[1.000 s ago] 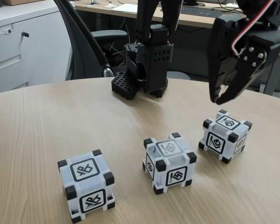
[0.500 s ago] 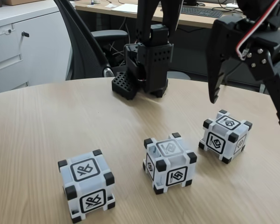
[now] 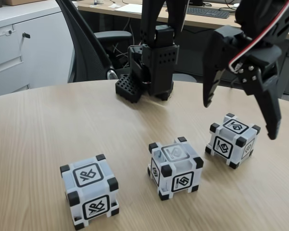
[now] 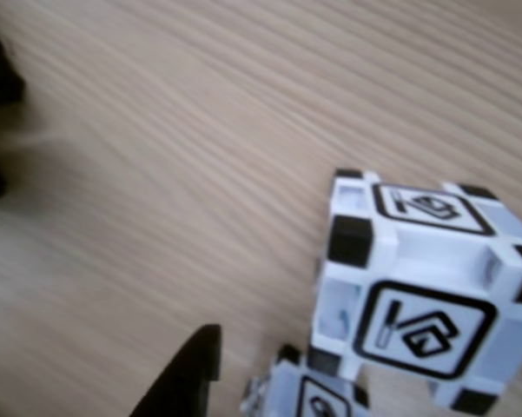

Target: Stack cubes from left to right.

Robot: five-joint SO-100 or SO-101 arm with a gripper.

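Note:
Three white cubes with black corners stand apart in a row on the wooden table (image 3: 62,125) in the fixed view: the left cube (image 3: 89,190), the middle cube (image 3: 174,167) and the right cube (image 3: 232,139). My gripper (image 3: 240,120) hangs open just above the right cube, jaws spread wide, with one fingertip (image 3: 207,102) above the cube's left side and the other (image 3: 273,134) off its right. It holds nothing. The other view looks down on the right cube (image 4: 426,295), a corner of the middle cube (image 4: 308,395) and one black fingertip (image 4: 191,373).
The arm's black base (image 3: 151,67) stands at the table's far edge. Behind it are an office chair (image 3: 84,43), a white cabinet (image 3: 14,48) and a desk with a keyboard (image 3: 209,12). Bare wood lies between the cubes and the base.
The gripper went from nearly shut to wide open. It has shifted a little left and lower over the right cube. The cubes have not moved.

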